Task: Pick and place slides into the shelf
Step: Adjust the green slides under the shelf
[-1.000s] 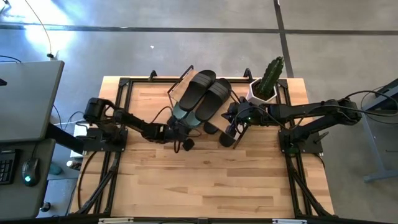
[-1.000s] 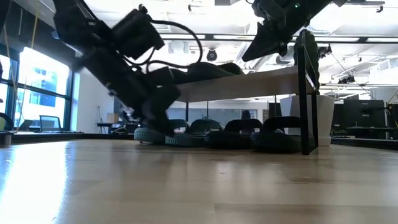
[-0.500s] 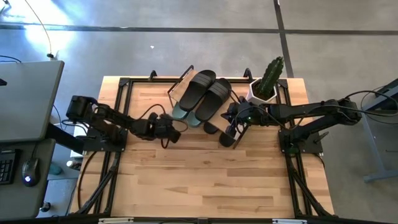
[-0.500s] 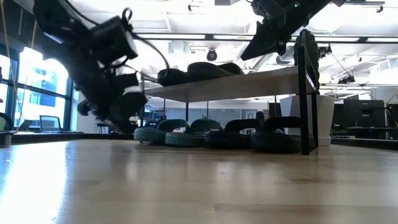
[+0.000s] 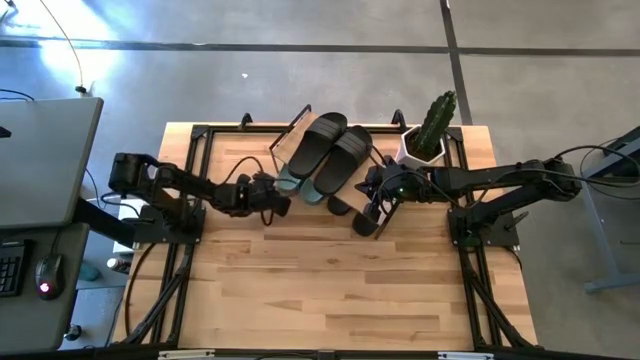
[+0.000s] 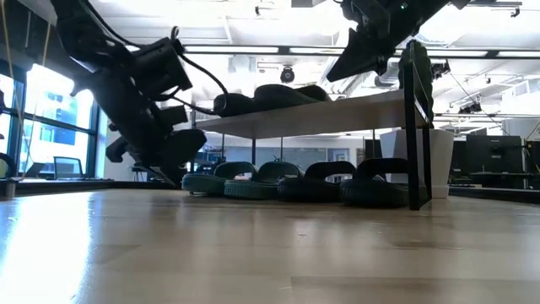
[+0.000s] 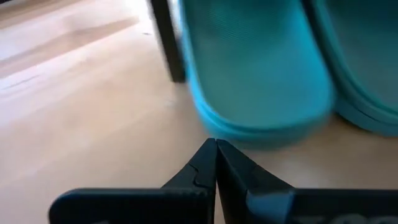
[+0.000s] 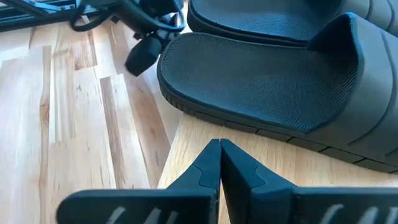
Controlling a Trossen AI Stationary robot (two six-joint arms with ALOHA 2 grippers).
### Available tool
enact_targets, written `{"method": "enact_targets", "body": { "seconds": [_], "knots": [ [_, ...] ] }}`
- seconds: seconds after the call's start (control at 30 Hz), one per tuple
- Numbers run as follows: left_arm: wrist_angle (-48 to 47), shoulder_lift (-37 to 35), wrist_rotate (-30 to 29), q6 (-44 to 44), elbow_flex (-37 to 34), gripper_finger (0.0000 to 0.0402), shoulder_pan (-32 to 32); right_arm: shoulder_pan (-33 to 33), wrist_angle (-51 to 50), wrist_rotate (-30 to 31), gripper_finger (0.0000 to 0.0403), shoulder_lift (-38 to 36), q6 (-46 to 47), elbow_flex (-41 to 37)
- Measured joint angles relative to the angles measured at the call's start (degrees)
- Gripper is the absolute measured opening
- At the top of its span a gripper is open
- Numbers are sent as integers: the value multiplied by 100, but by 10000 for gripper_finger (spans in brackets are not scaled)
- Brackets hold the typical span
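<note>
Foam-like moulded material is what the slides appear to be made of, so judge them light, slightly flexible and fairly grippy on their ribbed soles; the wide strap or the thin heel edge looks like the best place to take hold (the sole's full width is probably too broad for a pinch). One black pair (image 5: 328, 150) lies on the plank top of the shelf (image 6: 337, 112). Beneath it, standing on the desk (image 5: 330, 290), are the green pair (image 6: 245, 180) and a second black pair (image 6: 350, 182). The left claw (image 7: 216, 163) has its fingers pressed together and holds nothing; it sits low on the desk at the shelf's left end, with the heel of a green slide (image 7: 261, 68) just beyond its tips, near but apart. The right claw (image 8: 220, 163) is likewise closed and empty, raised over the shelf's plank with a black slide (image 8: 267, 84) just ahead of its tips.
</note>
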Motion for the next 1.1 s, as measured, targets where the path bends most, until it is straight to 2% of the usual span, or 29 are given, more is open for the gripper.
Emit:
{"method": "enact_targets", "body": {
  "seconds": [0.3, 0.67, 1.1],
  "knots": [
    [22, 7, 4, 79, 0, 0, 465, 0, 0, 0, 0, 0, -36, 0],
    [620, 29, -31, 507, -2, 0, 510, 0, 0, 2, 0, 0, -54, 0],
    [1152, 694, -219, 465, -2, 0, 507, 0, -55, 1, 0, -2, -54, 0]
  ]
}}
